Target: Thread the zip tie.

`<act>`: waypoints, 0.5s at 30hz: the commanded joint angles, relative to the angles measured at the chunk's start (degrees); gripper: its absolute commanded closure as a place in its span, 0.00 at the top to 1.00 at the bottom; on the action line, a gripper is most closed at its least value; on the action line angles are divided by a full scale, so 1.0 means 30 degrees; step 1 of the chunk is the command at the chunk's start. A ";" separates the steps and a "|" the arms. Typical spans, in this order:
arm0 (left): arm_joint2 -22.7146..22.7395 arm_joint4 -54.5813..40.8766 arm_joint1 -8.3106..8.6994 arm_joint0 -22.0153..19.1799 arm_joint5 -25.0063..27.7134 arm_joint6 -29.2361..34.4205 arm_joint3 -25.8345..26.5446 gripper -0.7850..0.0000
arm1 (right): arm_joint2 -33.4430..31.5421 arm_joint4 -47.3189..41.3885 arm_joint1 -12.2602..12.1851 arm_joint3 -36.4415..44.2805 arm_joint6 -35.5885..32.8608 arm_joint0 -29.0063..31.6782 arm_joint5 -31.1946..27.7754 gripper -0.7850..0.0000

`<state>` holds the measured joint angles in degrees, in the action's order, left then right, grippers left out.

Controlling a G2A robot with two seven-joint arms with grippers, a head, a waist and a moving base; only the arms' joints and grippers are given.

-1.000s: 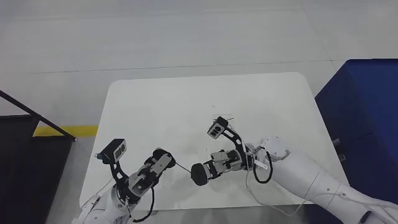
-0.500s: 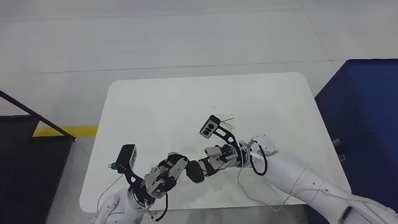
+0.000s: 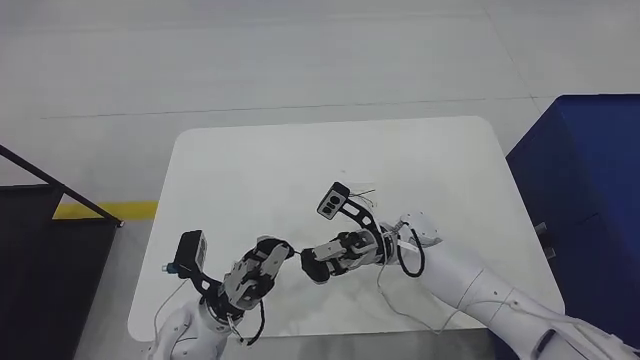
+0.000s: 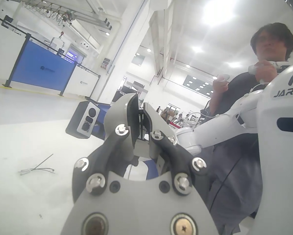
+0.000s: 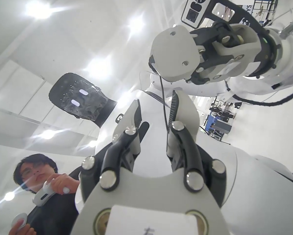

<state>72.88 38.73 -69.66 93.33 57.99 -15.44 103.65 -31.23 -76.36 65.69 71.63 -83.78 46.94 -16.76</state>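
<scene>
A thin black zip tie (image 5: 164, 103) hangs from my left gripper (image 5: 157, 72), which is shut on its upper end. The tie runs down between the fingers of my right gripper (image 5: 156, 98), close to one ribbed pad (image 5: 174, 108); those fingers stand open around it. In the top view the left gripper (image 3: 277, 254) and right gripper (image 3: 308, 260) nearly meet tip to tip above the front part of the white table (image 3: 250, 160). In the left wrist view my left gripper (image 4: 140, 108) shows only a narrow slit between its fingers.
Several loose zip ties (image 3: 362, 195) lie on the table just beyond the right arm, also seen as loose zip ties (image 4: 36, 168) on the white top. A blue cabinet (image 3: 590, 180) stands right of the table, and a dark platform (image 3: 40, 260) to its left.
The two grippers, apart a second ago with the tie stretched between them, have come together. The right gripper moved left toward the left one, and the left arm swung in.
</scene>
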 commanded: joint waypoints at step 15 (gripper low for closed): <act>-0.0273 0.0018 0.0116 -0.0167 0.0002 -0.0070 0.0033 0.00 | -0.1181 0.1188 0.0769 -0.0350 -0.0106 0.0353 0.0869 0.00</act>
<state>72.06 38.95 -69.33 92.87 58.00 -15.59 103.72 -34.58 -72.88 67.90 70.65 -84.02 47.92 -14.28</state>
